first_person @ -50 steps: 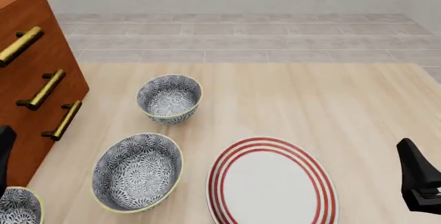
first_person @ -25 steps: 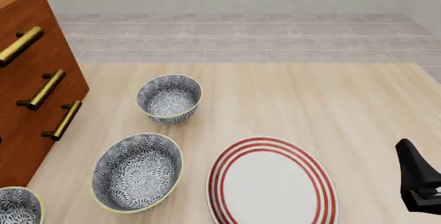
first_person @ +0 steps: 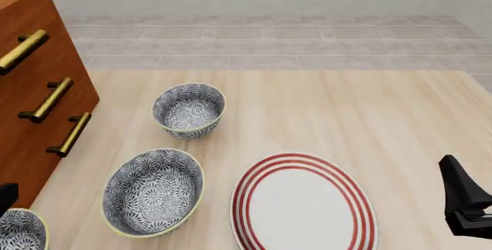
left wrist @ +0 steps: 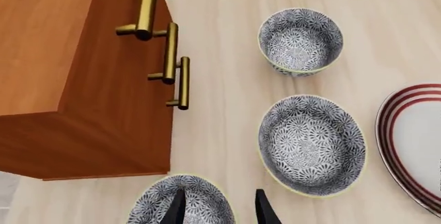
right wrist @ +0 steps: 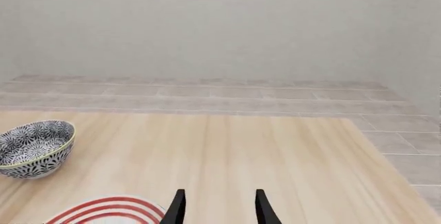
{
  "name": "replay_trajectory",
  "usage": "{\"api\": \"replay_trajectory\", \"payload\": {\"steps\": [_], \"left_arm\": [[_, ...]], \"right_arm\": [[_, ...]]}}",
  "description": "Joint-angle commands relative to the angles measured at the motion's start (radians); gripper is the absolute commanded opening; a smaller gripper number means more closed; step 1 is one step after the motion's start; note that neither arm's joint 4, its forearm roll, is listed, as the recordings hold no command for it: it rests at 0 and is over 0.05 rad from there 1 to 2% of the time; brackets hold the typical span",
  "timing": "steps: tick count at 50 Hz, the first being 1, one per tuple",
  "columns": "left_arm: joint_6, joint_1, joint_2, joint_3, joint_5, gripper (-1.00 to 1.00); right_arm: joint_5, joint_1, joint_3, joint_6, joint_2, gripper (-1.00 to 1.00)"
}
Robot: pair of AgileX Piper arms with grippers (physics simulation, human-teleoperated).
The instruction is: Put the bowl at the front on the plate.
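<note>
The front bowl [first_person: 19, 230], blue-and-white floral with a yellowish rim, sits at the table's near left corner, cut off by the picture's edge. In the left wrist view this bowl [left wrist: 155, 206] lies under my open left gripper [left wrist: 219, 211]; one fingertip is over its inside and the other just past its rim, with nothing held. The white plate [first_person: 303, 209] with red rings lies at front centre, also seen in the left wrist view [left wrist: 416, 141]. My right gripper [right wrist: 217, 211] is open and empty, at the table's near right beside the plate [right wrist: 110, 208].
Two look-alike bowls stand behind the front one: a wide middle bowl [first_person: 154, 191] close to the plate's left, and a smaller far bowl [first_person: 189, 109]. A wooden cabinet [first_person: 38, 88] with brass handles borders the table's left side, close to the front bowl.
A dark part of the left arm at the left edge has dropped lower, toward the front bowl. The right gripper edged slightly left. Bowls and plate stayed put.
</note>
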State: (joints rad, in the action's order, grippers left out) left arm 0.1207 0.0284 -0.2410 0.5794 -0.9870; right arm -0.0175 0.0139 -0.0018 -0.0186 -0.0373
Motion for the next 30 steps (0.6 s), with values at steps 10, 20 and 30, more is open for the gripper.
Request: {"api": "replay_trajectory", "payload": {"steps": [10, 20, 30], "left_arm": [[-0.105, -0.057, 0.053, -0.182, -0.08, 1.0], [-0.134, -0.04, 0.073, -0.263, -0.087, 1.0], [-0.144, -0.014, 0.064, -0.344, -0.036, 1.0]], "right_arm": [[-0.007, 0.003, 0.0, -0.005, -0.008, 1.0], [-0.015, 0.01, 0.001, -0.008, -0.015, 1.0], [-0.014, 0.005, 0.0, -0.007, -0.013, 1.0]]}}
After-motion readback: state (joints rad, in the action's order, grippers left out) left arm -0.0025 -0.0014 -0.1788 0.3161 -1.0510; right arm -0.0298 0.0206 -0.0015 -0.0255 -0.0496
